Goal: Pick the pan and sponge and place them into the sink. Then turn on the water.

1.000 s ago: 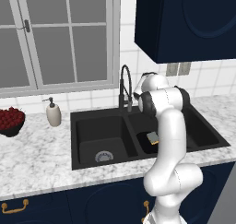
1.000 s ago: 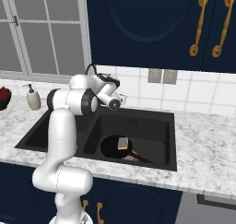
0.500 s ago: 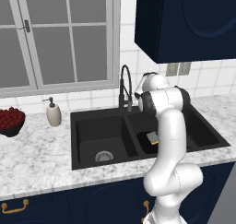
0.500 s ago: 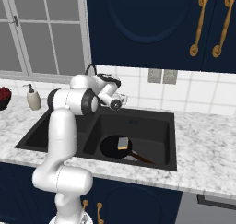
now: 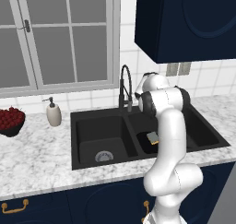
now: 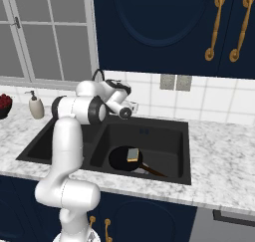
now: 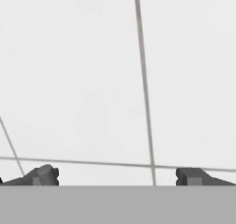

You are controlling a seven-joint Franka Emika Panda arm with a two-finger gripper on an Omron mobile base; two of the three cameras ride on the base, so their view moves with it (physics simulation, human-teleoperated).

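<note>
Black pan [image 6: 123, 159] w/ sponge [image 6: 133, 154] in sink [image 6: 164, 136] basin, below released pincer [image 7: 118, 176] facing wall tile.

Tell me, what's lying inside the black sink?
In the sink's right basin sits the pan, and the sponge rests on top of it. The left basin has a silver drain. The pan covers part of the right basin's floor, so no drain shows there.

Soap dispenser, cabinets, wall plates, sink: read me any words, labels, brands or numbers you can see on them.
None: no readable text in any view.
Soap dispenser: plain beige, no label.
Wall plates: blank grey.
Upper cabinets: plain dark blue, gold handles only.
Sink, with pan and sponge inside: unmarked.
Wall tiles ahead of the hand camera: bare white.
</note>
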